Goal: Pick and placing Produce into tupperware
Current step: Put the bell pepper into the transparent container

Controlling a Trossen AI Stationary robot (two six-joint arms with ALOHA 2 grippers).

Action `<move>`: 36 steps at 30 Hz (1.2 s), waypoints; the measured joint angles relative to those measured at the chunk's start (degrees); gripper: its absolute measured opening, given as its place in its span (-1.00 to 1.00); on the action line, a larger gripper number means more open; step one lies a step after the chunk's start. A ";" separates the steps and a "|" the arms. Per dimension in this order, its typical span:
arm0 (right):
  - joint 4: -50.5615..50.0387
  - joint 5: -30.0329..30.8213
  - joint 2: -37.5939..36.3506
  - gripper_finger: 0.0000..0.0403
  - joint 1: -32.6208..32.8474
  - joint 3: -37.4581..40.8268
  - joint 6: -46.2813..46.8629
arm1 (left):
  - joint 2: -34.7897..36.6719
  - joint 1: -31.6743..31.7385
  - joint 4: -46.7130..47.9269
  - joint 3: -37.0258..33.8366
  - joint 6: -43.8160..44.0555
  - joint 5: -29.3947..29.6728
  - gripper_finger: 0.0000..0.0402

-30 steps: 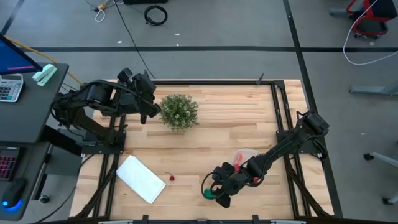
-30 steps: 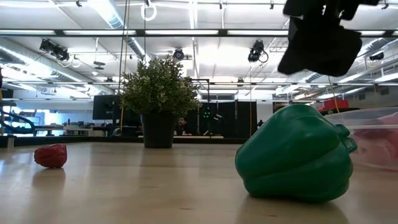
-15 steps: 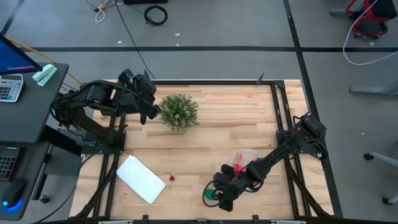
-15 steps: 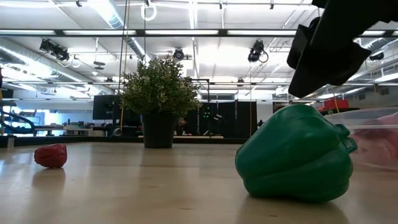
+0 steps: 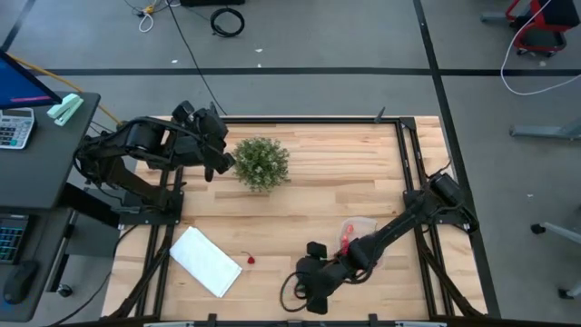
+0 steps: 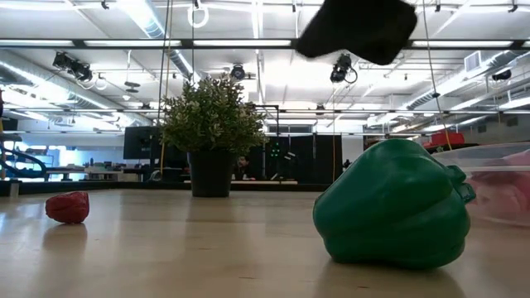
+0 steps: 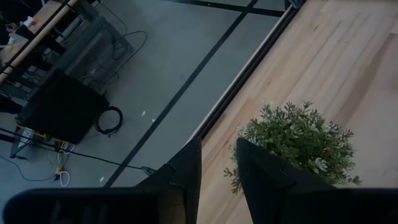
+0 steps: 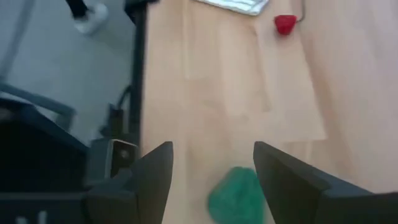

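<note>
The green toy pepper (image 6: pixel 393 207) rests on its side on the table near its near edge. My right gripper (image 8: pixel 211 149) hangs open above it (image 6: pixel 356 29), touching nothing. In the right wrist view the pepper (image 8: pixel 236 196) shows between the fingers. In the high view the right gripper (image 5: pixel 306 292) covers the pepper. A small red piece (image 5: pixel 250 260) lies to its left, also seen low (image 6: pixel 68 207). The squarish clear tupperware (image 5: pixel 360 234) holds red and pink pieces. My left gripper (image 7: pixel 217 165) waits beside the bushy plant, narrowly open.
A bushy green plant in a dark pot (image 5: pixel 261 163) stands at the table's far left. A flat white rectangle (image 5: pixel 206 262) lies near the near left corner. Bare wood stretches between the plant and the tupperware (image 6: pixel 497 186). The table's near edge is close to the right gripper.
My right gripper has travelled toward the table's left and near edge, ending over the green pepper, which it now covers in the high view. The pepper, the red piece and the tupperware have stayed where they were.
</note>
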State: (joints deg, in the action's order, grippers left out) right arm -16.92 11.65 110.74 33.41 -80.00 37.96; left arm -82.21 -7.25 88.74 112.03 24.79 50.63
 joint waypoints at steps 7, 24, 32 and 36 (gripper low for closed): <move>-11.47 -1.48 3.16 0.15 -0.75 -5.23 8.15 | 0.00 0.00 1.24 0.00 -0.39 0.01 -0.47; -11.12 -0.29 9.15 0.15 1.26 -4.93 10.13 | 0.00 0.00 1.28 0.00 -0.42 0.04 -0.47; -11.71 0.50 9.48 0.15 1.27 -4.95 10.51 | 0.00 0.00 1.28 0.00 -0.38 0.04 -0.47; -12.39 0.88 10.06 0.16 1.27 -5.07 10.46 | 0.00 0.00 1.28 0.00 -0.01 0.04 -0.47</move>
State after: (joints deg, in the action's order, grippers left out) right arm -29.31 12.52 120.80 34.68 -85.07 48.42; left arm -82.21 -7.25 90.02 112.03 24.78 50.68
